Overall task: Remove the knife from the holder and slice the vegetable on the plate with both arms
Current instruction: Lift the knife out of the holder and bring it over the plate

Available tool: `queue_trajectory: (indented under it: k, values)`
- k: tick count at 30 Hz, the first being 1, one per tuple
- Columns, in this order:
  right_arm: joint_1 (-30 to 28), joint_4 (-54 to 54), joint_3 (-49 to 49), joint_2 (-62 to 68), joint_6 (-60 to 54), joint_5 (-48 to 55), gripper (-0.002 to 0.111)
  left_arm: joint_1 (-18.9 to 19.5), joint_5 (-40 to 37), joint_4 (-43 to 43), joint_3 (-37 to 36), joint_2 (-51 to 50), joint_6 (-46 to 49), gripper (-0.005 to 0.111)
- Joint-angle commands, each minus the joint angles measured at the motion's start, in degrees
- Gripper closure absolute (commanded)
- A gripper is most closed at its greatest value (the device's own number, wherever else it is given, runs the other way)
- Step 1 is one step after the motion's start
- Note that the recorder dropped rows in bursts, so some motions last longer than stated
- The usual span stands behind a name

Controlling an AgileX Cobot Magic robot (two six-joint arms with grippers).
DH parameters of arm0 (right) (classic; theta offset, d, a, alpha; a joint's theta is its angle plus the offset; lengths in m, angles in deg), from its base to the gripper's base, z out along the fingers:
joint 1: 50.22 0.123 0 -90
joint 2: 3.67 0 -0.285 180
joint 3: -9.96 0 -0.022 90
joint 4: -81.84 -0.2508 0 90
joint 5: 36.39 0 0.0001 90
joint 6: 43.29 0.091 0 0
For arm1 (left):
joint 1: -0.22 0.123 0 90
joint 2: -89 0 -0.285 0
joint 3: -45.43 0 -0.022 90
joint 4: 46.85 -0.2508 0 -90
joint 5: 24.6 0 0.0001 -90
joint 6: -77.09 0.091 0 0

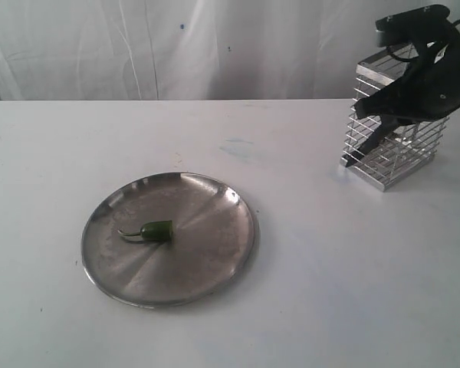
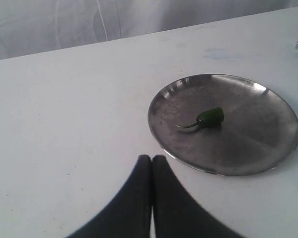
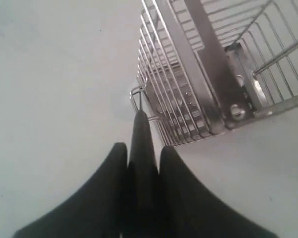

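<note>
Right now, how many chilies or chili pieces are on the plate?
1. A green chili with its stem on lies near the middle of the plate. No other pieces show, and the plate is in full view.

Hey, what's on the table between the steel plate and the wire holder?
Nothing. The exterior view shows only bare white table between the plate and the holder.

The exterior camera stands high at the front of the table (image 1: 314, 307) and looks down toward the curtain (image 1: 215, 46), with the plate (image 1: 211, 230) lower left and the holder (image 1: 391, 165) upper right. The left wrist camera sits low, facing that same plate (image 2: 258, 144). The right wrist camera hangs close against the holder (image 3: 188, 94).
</note>
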Motion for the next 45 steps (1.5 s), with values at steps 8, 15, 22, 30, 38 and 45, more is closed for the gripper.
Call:
queue_trajectory:
  k: [8,15,22,30,38,45]
  values:
    - [-0.03,0.91,2.50,-8.97,-1.00,4.17,0.108,-0.42,-0.21,0.74,-0.05,0.45,0.05,0.107]
    - [-0.03,-7.75,2.40,-21.18,-0.58,11.70,0.108,-2.37,-0.22,0.74,-0.05,0.45,0.05,0.107]
    - [-0.03,-30.63,-1.49,-31.15,-6.19,16.23,0.108,-5.33,-0.30,0.74,-0.05,0.45,0.05,0.107]
    - [-0.03,-72.94,-20.24,-35.06,-22.18,6.59,0.108,-5.55,-0.45,0.74,-0.05,0.45,0.05,0.107]
    - [-0.03,-99.04,-40.22,-34.87,-43.88,4.39,0.108,-5.55,-0.45,0.74,-0.05,0.45,0.05,0.107]
    - [-0.03,-99.04,-47.07,-33.21,-47.66,4.11,0.108,-5.55,-0.45,0.74,-0.05,0.45,0.05,0.107]
